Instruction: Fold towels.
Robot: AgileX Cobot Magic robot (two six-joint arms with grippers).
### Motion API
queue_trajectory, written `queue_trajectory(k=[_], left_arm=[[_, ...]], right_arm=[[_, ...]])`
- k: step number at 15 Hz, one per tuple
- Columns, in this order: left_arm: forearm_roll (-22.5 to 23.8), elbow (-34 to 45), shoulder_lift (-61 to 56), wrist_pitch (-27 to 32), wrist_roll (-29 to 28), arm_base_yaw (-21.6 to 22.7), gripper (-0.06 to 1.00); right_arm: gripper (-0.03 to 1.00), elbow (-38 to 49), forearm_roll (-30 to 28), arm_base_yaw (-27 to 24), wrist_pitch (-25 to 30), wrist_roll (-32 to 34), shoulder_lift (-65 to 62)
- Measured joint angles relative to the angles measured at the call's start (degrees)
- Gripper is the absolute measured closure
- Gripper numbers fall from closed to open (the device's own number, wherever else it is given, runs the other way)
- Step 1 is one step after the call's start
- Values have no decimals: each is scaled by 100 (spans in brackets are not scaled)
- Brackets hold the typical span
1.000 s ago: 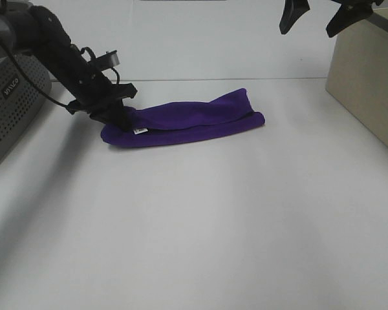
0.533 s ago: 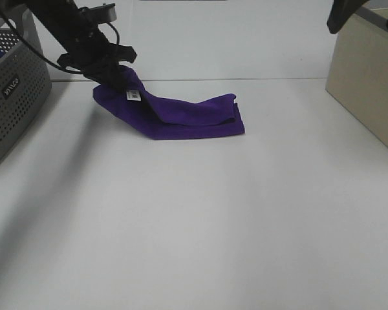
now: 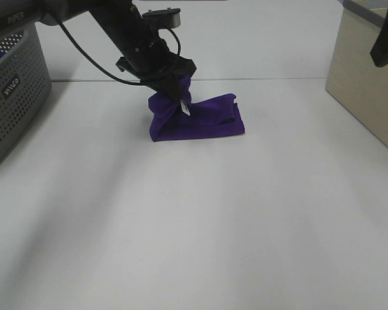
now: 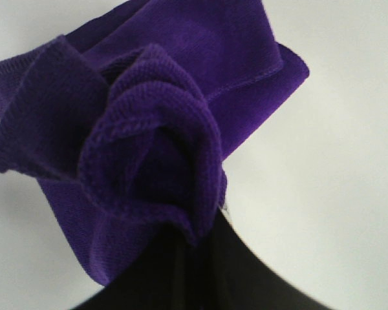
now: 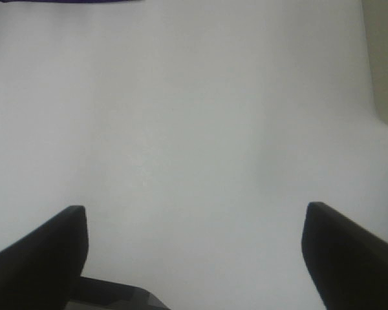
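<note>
Exterior high, surface: A white table (image 3: 194, 226) is being shown, with a grey perforated basket (image 3: 13, 97) at its left edge and a beige box (image 3: 365, 84) at its right.
Exterior high, towel: The purple towel (image 3: 204, 121) is lying at the far middle of the table, folded into a short band. Its left end is being held up off the surface and the rest is resting flat. A small white tag (image 3: 187, 110) is hanging just below the fingers.
Exterior high, left gripper: The left gripper (image 3: 174, 89) is being held over the towel's raised left end, with its fingers pressed together on a bunch of cloth.
Exterior high, right gripper: Only a dark part of the right gripper (image 3: 387, 48) is being seen at the upper right edge, over the box and well apart from the towel. Its spread cannot be told here.
Left wrist, background: Bare white table (image 4: 336, 194) is being seen around the cloth.
Left wrist, towel: The towel (image 4: 155, 129) is being gathered into rolled folds right at the dark tip of the left gripper (image 4: 194, 271), which is pinching the cloth. The stitched hem is running along the flat layer beyond.
Right wrist, background: White table (image 5: 181, 116) is filling the view, with the beige box (image 5: 385, 58) at one edge.
Right wrist, fingers: The right gripper (image 5: 195, 208) is being held with its fingers (image 5: 52, 252) spread wide, with nothing between them.
Right wrist, towel: Only a thin purple sliver of the towel (image 5: 64, 2) is being seen, far from the fingers.
</note>
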Motion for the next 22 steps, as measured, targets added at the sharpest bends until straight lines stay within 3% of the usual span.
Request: queue_trajectory(k=[3, 6, 8, 11, 14, 15, 18, 22], left_arm=[[34, 0, 0, -453, -23, -160, 91], [6, 0, 29, -848, -46, -166, 80], [-550, -6, 212, -1261, 57, -235, 68], [-1782, -6, 498, -1776, 802, -395, 46], [-2126, -6, 424, -1925, 1077, -441, 35], [-2068, -6, 327, -1919, 1083, -441, 35], [-1203, -6, -63, -1742, 968, -390, 35], [957, -11, -699, -928, -321, 80, 34]], right_arm=[[11, 246, 143, 0, 0, 0, -206], [11, 321, 252, 0, -6, -11, -229], [11, 321, 269, 0, -6, -11, -241], [11, 321, 275, 0, -6, -17, -241], [12, 321, 281, 0, -6, -23, -241], [12, 321, 281, 0, -6, -40, -241], [12, 321, 281, 0, -6, -120, -241], [12, 321, 315, 0, -29, -149, -241]])
